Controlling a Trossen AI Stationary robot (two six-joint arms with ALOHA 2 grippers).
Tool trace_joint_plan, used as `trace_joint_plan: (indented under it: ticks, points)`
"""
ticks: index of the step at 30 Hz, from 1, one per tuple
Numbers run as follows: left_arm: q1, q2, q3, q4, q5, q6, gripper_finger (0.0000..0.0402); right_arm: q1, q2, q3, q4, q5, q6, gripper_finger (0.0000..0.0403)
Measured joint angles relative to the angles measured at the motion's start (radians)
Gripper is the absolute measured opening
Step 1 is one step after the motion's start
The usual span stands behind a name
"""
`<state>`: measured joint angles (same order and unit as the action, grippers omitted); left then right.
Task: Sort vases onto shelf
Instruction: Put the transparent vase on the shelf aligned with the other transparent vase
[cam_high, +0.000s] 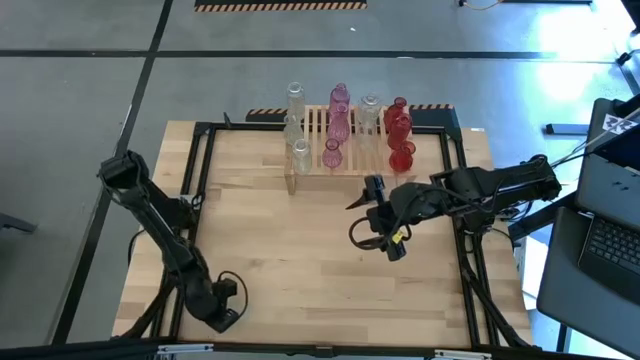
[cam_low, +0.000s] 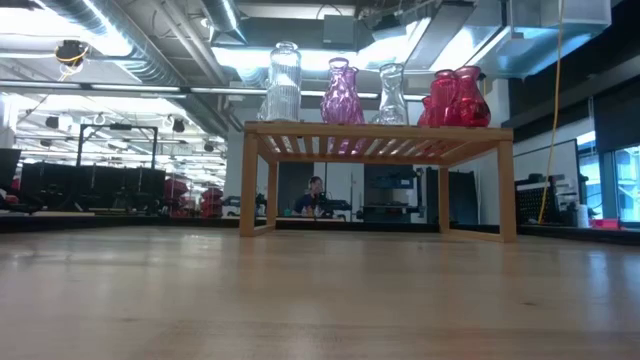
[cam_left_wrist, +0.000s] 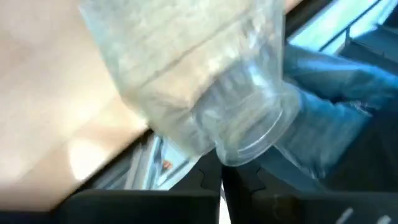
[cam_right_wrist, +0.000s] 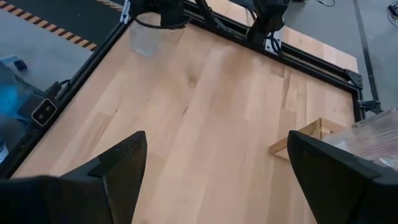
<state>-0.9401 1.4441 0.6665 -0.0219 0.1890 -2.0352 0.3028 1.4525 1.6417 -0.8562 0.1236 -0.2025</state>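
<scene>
On the light slatted wooden shelf (cam_high: 345, 150) at the table's far edge, clear, pink and red glass vases (cam_high: 340, 125) are stood in colour groups. Right gripper (cam_high: 375, 215) is held wide and empty before it; left gripper (cam_high: 222, 310), pinched shut on a glass vessel's rim, is moving at the near corner. Sorting is judged nearly complete; the clear ribbed glass vessel (cam_left_wrist: 211, 81) held by the left gripper probably needs carrying to the shelf next.

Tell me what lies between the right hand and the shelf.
Nothing: in the high view only bare tabletop separates the open right hand from the shelf; the right wrist view shows bare wood too.
</scene>
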Motion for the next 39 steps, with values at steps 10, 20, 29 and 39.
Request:
trace_joint_plan:
  ticks: [10,20,29,39]
  points:
    - [0.113,0.047,0.010,-0.092,-0.094,0.311,0.0000,-0.002,0.000,0.000,-0.026,-0.010,-0.012,0.0335]
    - [0.413,0.040,0.000,-0.180,-0.063,0.654,0.0000,-0.002,0.000,0.000,-0.039,0.003,-0.016,0.0335]
    - [0.444,-0.092,0.005,-0.272,-0.108,0.651,0.0000,-0.002,0.000,0.000,-0.058,0.006,0.015,0.0335]
    - [0.441,-0.129,0.006,-0.310,-0.146,0.653,0.0000,-0.001,0.000,0.000,-0.104,0.038,0.065,0.0335]
